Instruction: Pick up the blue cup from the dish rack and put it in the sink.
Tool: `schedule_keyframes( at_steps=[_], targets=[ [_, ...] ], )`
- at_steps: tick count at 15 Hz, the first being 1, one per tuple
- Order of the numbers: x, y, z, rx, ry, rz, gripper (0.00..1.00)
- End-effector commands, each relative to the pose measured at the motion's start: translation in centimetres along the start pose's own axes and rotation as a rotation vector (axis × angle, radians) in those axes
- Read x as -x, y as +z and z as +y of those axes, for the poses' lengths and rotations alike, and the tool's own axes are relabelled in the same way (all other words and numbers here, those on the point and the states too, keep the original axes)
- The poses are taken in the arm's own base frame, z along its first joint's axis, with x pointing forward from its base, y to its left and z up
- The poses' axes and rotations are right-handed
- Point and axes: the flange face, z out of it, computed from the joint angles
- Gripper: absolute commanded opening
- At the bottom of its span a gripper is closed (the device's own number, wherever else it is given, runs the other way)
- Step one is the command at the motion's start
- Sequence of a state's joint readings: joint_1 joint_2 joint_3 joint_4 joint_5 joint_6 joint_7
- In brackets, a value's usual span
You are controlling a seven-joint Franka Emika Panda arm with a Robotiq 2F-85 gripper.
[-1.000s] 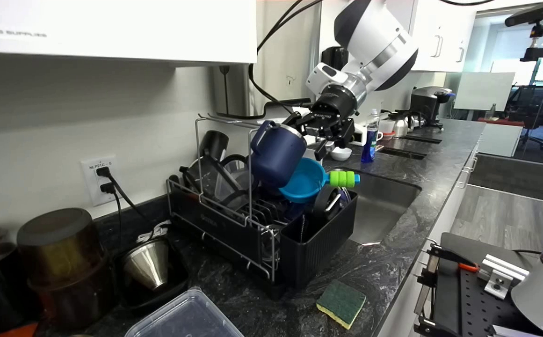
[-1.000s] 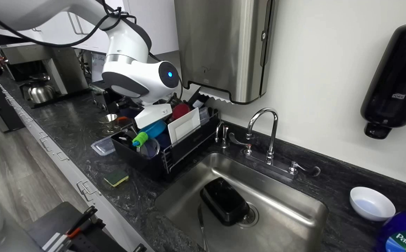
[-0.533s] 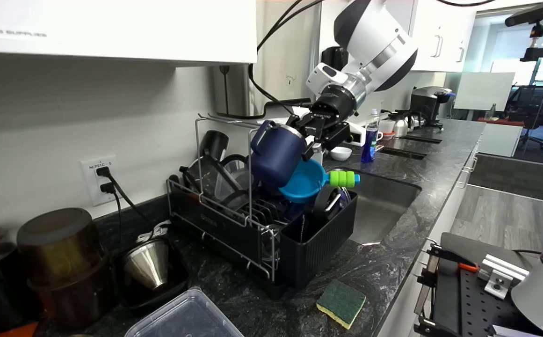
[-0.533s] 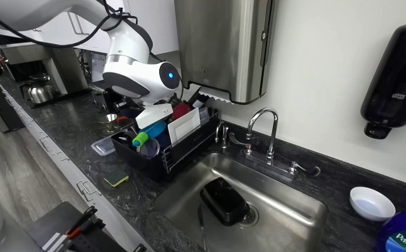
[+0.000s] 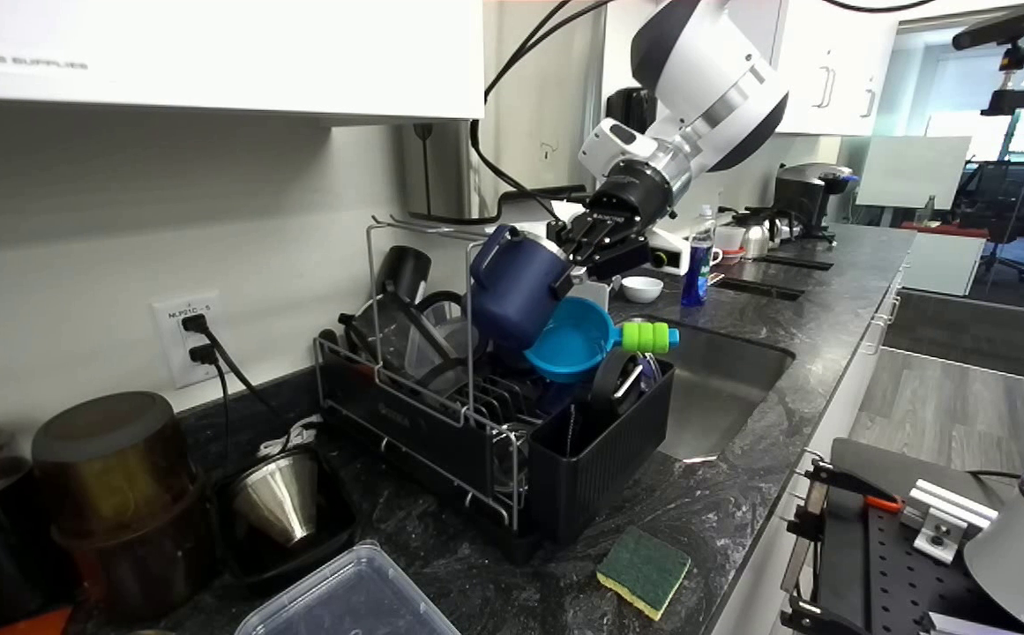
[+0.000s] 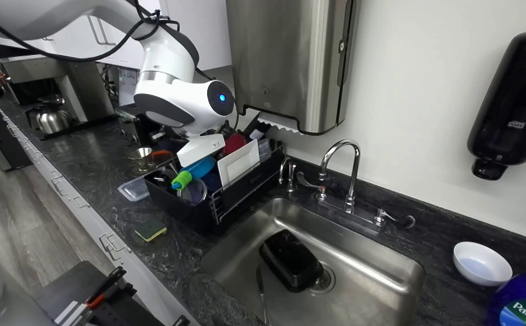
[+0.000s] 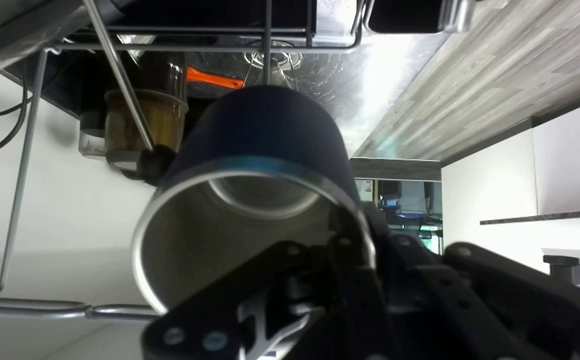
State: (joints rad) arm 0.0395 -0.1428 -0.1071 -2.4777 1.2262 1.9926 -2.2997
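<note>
Navy mug (image 5: 516, 291): smooth cylinder, loop handle, bare-metal rim; is lying tilted on the dish rack (image 5: 410, 434) of bent wire and black panels. Ribbed black caddy (image 5: 604, 476): is standing at the rack's end. Sponge (image 5: 644, 564): green scouring face, yellow foam; is resting on veined dark countertop (image 5: 512, 600). Sink (image 6: 358, 276): brushed steel, rounded corners; is holding a glossy black container (image 6: 290, 260). Gripper (image 7: 358, 225): is apparently pinching the mug's wall, fingers nearly together, one reaching inside, one outside; the wrist view is blurring their tips.
</note>
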Motion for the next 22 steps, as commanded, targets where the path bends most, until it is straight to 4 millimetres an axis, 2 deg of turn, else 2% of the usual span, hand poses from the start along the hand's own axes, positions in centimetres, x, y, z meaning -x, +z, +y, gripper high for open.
schedule_keyframes(
  at_steps=[1,5,9,15,18,22],
  targets=[
    [0.2,-0.1,0.4,0.023,-0.024,0.011,0.02],
    [-0.4,-0.2,0.3,0.015,-0.015,0.024,0.02],
    [-2.8,-1.0,-0.3,0.0,-0.015,0.053,0.02],
    [-7.0,-3.1,-2.3,-0.04,-0.019,0.096,0.02],
    [-7.7,-4.3,-3.5,-0.078,-0.027,0.084,0.02],
    [-7.4,-6.7,-5.0,-0.154,-0.016,0.04,0.02]
  ],
)
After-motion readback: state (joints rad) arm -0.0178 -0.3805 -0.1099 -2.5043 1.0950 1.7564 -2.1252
